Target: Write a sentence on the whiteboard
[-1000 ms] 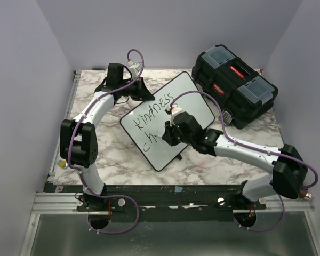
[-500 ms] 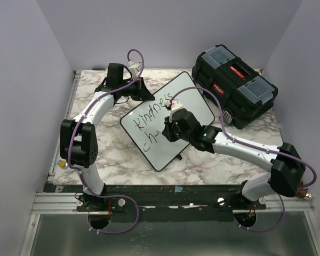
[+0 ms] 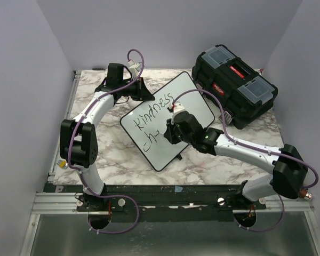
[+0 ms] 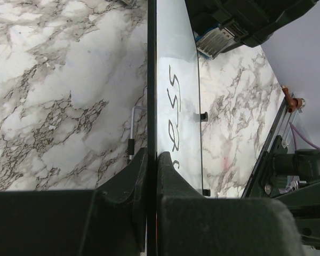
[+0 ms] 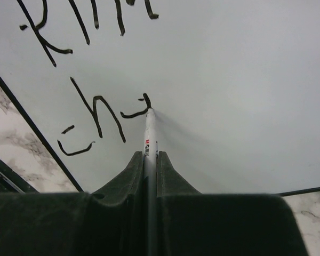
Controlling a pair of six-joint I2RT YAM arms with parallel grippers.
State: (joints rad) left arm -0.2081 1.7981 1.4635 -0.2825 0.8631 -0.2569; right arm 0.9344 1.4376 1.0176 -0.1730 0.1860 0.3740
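Right now my right gripper (image 5: 148,160) is pressed tight on a white marker (image 5: 149,130), whose tip touches the whiteboard (image 3: 198,104) at the end of a short stroke. The board lies slantwise near the middle of the marble table (image 3: 112,154), with a black toolbox (image 3: 234,85) just beside its far right corner. My left gripper (image 4: 152,160) is clamped on the board's thin black frame at the far left edge, pinning it.

The lettering (image 5: 93,120) reads "kindness" on the top line, and below it "ch" plus the start of another letter. I judge the sentence well short of done.

The board looks light, stiff and glossy, so I expect it to skate on the marble under the marker's push unless it is held. The frame edge is the sensible place to grip, clear of the writing face. The marker is slim and smooth, apt to twist in a loose grip, so a firm pinch low on the barrel suits it. Wet ink would probably smear if brushed.
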